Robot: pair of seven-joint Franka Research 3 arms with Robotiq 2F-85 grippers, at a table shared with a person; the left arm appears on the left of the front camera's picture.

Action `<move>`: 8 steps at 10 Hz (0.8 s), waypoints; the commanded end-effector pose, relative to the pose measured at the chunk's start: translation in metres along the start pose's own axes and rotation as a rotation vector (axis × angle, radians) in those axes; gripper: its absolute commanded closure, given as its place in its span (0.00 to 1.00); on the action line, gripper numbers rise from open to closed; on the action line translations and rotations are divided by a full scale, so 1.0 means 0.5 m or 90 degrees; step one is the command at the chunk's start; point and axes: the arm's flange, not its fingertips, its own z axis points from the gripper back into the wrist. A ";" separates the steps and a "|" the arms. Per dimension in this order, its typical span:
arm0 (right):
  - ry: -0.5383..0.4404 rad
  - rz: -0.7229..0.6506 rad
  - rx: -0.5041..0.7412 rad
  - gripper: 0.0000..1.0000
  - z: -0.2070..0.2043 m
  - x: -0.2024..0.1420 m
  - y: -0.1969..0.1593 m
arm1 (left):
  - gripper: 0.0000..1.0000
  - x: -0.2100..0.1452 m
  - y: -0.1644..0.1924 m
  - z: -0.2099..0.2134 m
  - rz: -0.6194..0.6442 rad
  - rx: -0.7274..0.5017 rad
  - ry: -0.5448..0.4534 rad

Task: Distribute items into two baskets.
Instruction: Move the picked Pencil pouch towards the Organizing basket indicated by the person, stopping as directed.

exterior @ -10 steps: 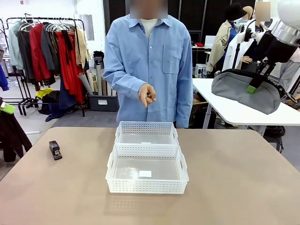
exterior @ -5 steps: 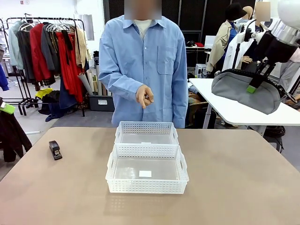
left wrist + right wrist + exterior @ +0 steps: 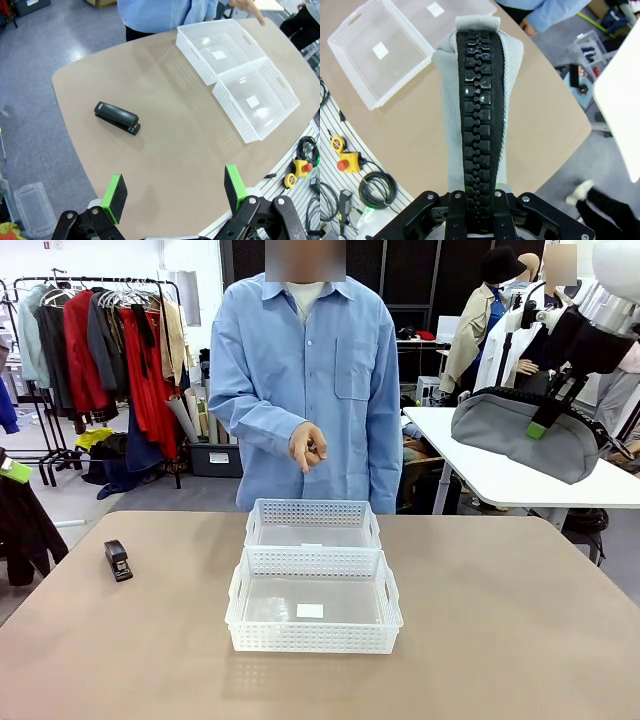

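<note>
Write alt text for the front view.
The right gripper holds a grey waist bag high at the right. Two white baskets sit on the table before a person in a blue shirt; a black stapler lies at left.

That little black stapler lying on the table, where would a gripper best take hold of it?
Around its middle, across the long sides, coming straight down from above. The stapler lies flat on the table, long and slim, with room on both sides, so the open left gripper would likely straddle it.
</note>
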 end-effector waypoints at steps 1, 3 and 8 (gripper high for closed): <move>0.007 0.005 0.003 1.00 0.001 0.000 -0.002 | 0.00 0.001 -0.001 0.002 -0.001 -0.002 -0.002; 0.016 0.015 -0.001 1.00 -0.002 -0.007 0.002 | 0.00 0.001 -0.001 0.002 -0.001 -0.002 -0.002; 0.043 0.083 0.003 1.00 -0.019 -0.020 0.034 | 0.00 0.001 -0.001 0.002 -0.001 -0.002 -0.002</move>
